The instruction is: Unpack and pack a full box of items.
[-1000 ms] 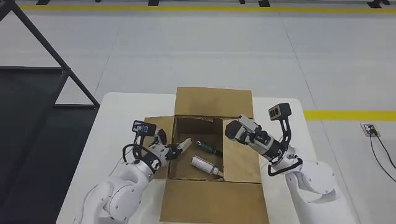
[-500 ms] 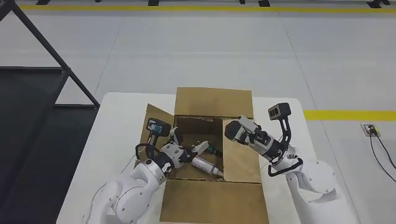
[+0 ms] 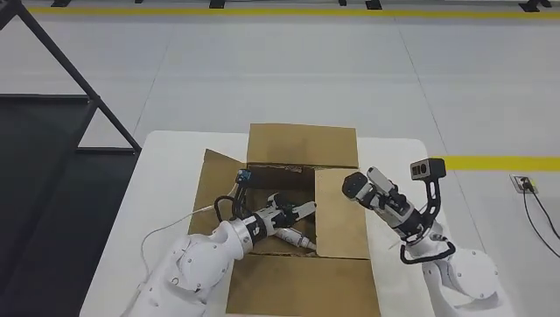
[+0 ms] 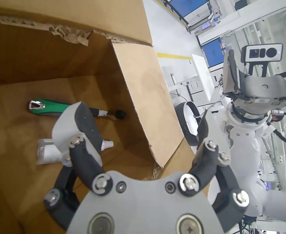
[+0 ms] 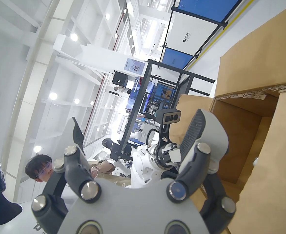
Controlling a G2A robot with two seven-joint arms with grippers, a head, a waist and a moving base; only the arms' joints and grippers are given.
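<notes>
An open cardboard box stands in the middle of the white table. On its floor lie a green-handled tool and a white bottle, the bottle also showing under the arm. My left gripper is held open and level over the box's opening, well above both items, holding nothing. My right gripper is open and empty, over the box's right flap, facing the box.
The box's right flap lies inward over the right part of the opening, the other flaps are folded outward; the left flap stands partly raised beside my left arm. A black metal frame stands beyond the table's left side. Bare table lies on both sides of the box.
My left gripper has moved right, from the box's left wall to over the box's opening, above the items. My right arm has drawn back to the right. The left flap has risen.
</notes>
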